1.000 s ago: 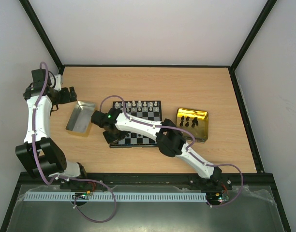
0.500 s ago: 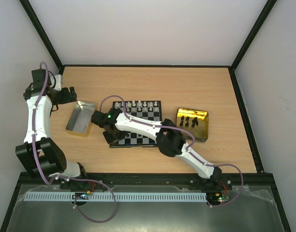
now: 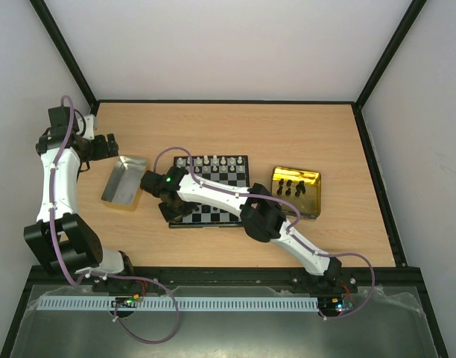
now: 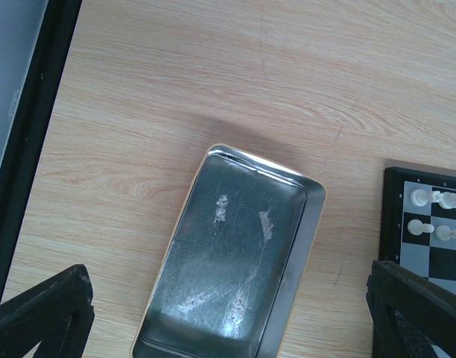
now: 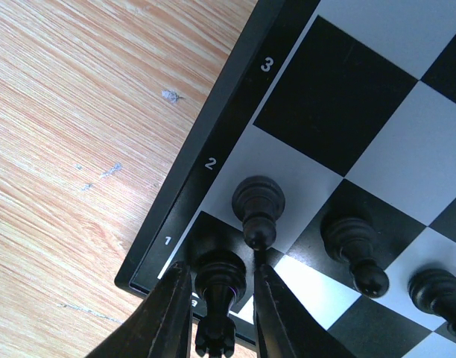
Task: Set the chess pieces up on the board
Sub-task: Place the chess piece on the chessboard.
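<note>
Table (image 3: 302, 134): left gripper (image 4: 232, 313) agape; right gripper (image 5: 222, 313) flanks black piece (image 5: 219, 274), wrist-view only; grip unclear.

A small black-and-grey checkerboard (image 3: 213, 215) lies flat on the wooden table (image 3: 302, 127), with white chess pieces (image 3: 213, 162) upright along its two far rows, black pieces (image 5: 259, 205) upright at a numbered corner, and further black pieces (image 3: 290, 186) standing in a gold tray (image 3: 311, 195) alongside.
</note>
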`<state>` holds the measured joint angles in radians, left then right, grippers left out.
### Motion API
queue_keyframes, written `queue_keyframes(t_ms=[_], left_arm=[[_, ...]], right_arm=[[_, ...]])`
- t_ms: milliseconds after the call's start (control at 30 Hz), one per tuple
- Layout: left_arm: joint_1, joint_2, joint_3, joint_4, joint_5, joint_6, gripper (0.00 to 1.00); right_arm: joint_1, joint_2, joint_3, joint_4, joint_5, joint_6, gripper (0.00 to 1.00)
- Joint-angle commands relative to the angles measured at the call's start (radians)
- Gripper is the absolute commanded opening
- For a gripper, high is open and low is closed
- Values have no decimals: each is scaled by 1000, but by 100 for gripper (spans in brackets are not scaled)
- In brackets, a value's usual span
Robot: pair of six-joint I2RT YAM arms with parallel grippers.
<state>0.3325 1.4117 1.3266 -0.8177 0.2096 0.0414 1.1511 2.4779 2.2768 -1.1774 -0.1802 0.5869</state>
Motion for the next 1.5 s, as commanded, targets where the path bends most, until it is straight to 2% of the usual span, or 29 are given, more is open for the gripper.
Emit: queue_keyframes(t_ms=[0, 133, 1467], left_arm=[[7, -26, -3, -8, 11, 4, 99], [7, -25, -2, -9, 11, 3, 100], [6, -12, -2, -5, 16, 5, 99]], right_arm=[[-2, -41, 21, -18, 10, 4, 22], [-3, -46, 21, -17, 7, 5, 25], [-3, -97, 36, -52, 29, 0, 25]])
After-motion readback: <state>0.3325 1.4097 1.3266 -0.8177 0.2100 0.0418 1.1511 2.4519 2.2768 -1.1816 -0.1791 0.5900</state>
